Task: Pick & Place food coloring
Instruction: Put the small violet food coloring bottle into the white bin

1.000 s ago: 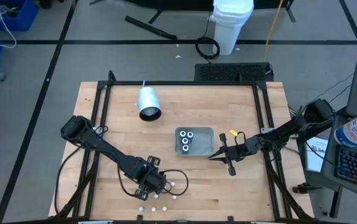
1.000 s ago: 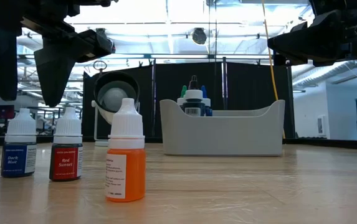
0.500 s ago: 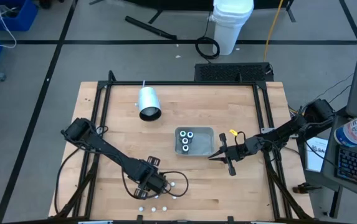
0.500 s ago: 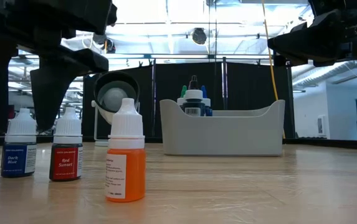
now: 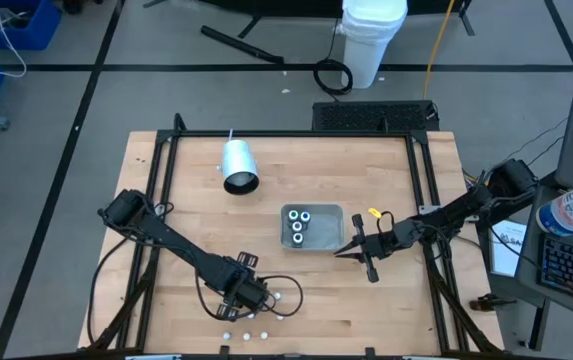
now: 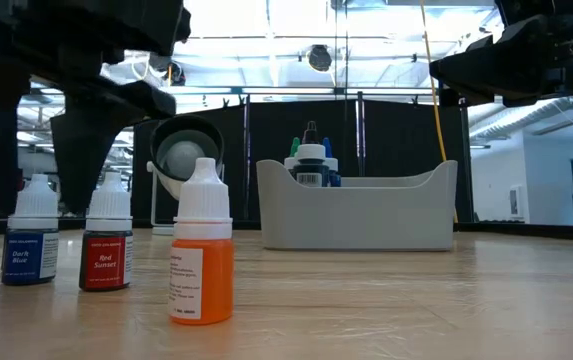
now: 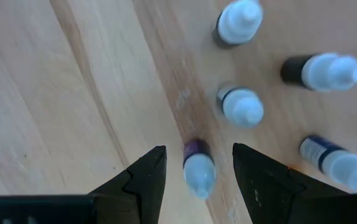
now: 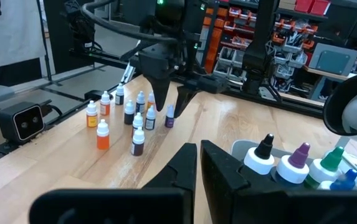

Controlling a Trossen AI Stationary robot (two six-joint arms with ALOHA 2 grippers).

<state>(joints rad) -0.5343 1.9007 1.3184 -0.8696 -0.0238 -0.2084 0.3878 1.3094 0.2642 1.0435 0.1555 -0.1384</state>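
Note:
Several food coloring bottles [image 5: 250, 316] stand upright on their bases near the table's front edge. My left gripper [image 7: 198, 151] points down over them, open. Its fingers stand on either side of a purple bottle with a white cap [image 7: 199, 174] without touching it; the right wrist view shows this bottle [image 8: 170, 116] under the gripper [image 8: 169, 93]. In the low view an orange bottle [image 6: 202, 260], a red one [image 6: 106, 245] and a dark blue one [image 6: 31, 245] stand in front. Other bottles [image 8: 262, 155] sit in the grey tray [image 5: 338, 212]. My right gripper [image 5: 351, 250] waits shut and level beside the tray's right side.
A white lamp stands at the table's back left. The grey tray [image 6: 356, 215] stands mid-table. Dark frame rails [image 5: 166, 180] run along the table's edges. Bare wood lies between the bottles and the tray.
My left gripper has sunk a little over the bottles, still open and pointing down; its fingers now reach lower beside the caps in the low view. The bottles have stayed where they were.

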